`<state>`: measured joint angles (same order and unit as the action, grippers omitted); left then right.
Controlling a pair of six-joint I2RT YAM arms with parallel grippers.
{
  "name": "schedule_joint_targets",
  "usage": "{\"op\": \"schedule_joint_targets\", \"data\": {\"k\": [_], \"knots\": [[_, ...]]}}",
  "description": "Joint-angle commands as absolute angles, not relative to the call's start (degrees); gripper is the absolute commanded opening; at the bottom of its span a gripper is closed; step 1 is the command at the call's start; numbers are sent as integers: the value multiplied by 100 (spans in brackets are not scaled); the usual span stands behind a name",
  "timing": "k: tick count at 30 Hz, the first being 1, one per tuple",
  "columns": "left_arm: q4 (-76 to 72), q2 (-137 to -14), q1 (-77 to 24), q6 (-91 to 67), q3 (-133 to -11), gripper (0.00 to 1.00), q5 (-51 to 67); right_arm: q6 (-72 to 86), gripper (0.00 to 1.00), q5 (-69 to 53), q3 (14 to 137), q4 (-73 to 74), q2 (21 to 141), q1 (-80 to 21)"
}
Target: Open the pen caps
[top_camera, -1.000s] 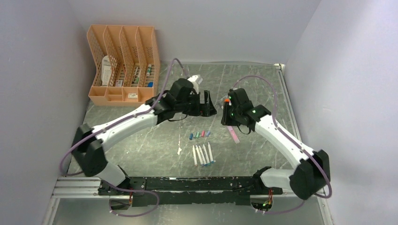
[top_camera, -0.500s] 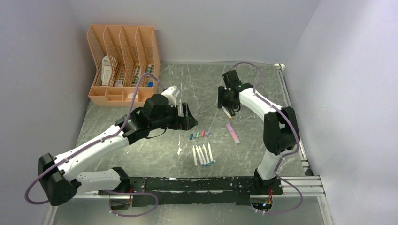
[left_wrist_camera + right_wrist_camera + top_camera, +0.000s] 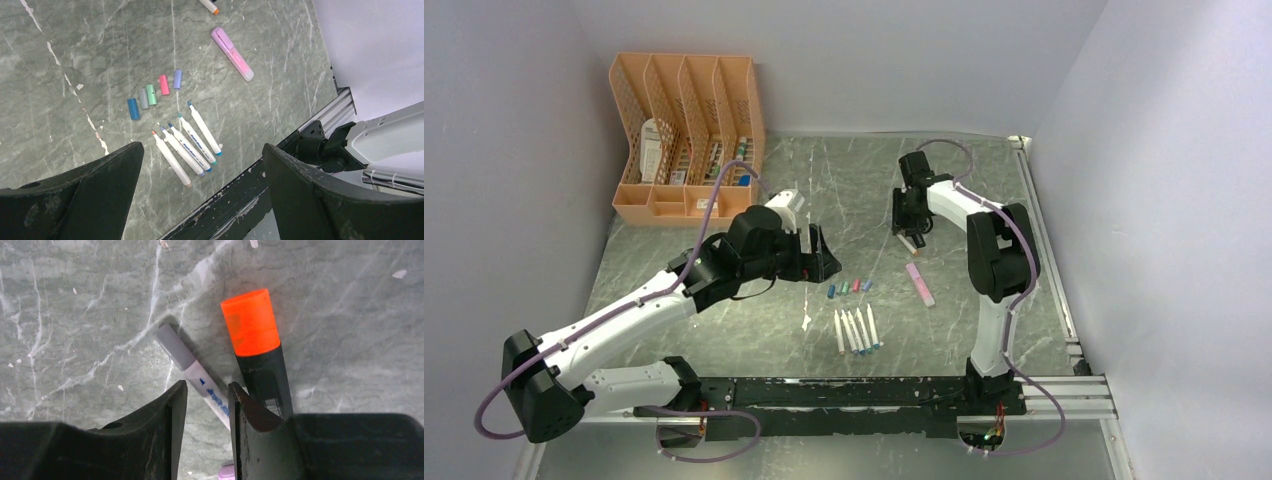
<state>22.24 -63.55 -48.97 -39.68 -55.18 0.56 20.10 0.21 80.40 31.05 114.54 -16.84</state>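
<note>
Several loose pen caps [image 3: 151,94], blue, grey, teal, pink and purple, lie in a row on the table [image 3: 744,320]. The same caps [image 3: 849,287] show mid-table from above. Below them lie several uncapped white pens [image 3: 185,145]. My left gripper [image 3: 202,150] hovers wide open above them, holding nothing; from above the left gripper [image 3: 819,258] sits left of the caps. My right gripper [image 3: 207,390] is low at the far side, the right gripper [image 3: 906,235] pointing down. Its jaws stand narrowly apart around a white pen [image 3: 197,372] with a grey-purple cap [image 3: 172,346], a gap beside the left finger. A black marker's orange cap [image 3: 250,322] lies just right of the jaws.
A pink and purple highlighter [image 3: 919,283] lies right of the caps, also the highlighter [image 3: 232,47] in the left wrist view. An orange file organizer [image 3: 686,140] stands at the back left. The black base rail [image 3: 844,392] runs along the near edge.
A second ago both grippers met mid-table. The left arm has drawn back left and down. The right arm has swung to the far side and lowered over the capped pen and orange marker.
</note>
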Motion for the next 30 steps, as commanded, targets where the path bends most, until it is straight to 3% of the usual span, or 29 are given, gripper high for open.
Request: {"op": "schedule_joint_targets", "data": {"k": [1,19,20,23,30], "knots": [[2221,-6413,-4925,-3973,-5563,100,-26,1873,35,-31,8244,2993,11733,-1655],[2061,-6876,-4923,-3974,-5670,100,172,1734,33,868,7054,3206,11284,-1898],[2062,-6898,-4923,-3968,-5688,100,188,1716,28,871,6997,3193,11277,-1907],[1992,-6939,-4922,-3970,-5680,99,215,1639,1,825,6960,3152,11364,-1908],[1796,-6934,-4929,-3990,-5546,99,175,1502,0,428,7728,3168,11320,-1912]]}}
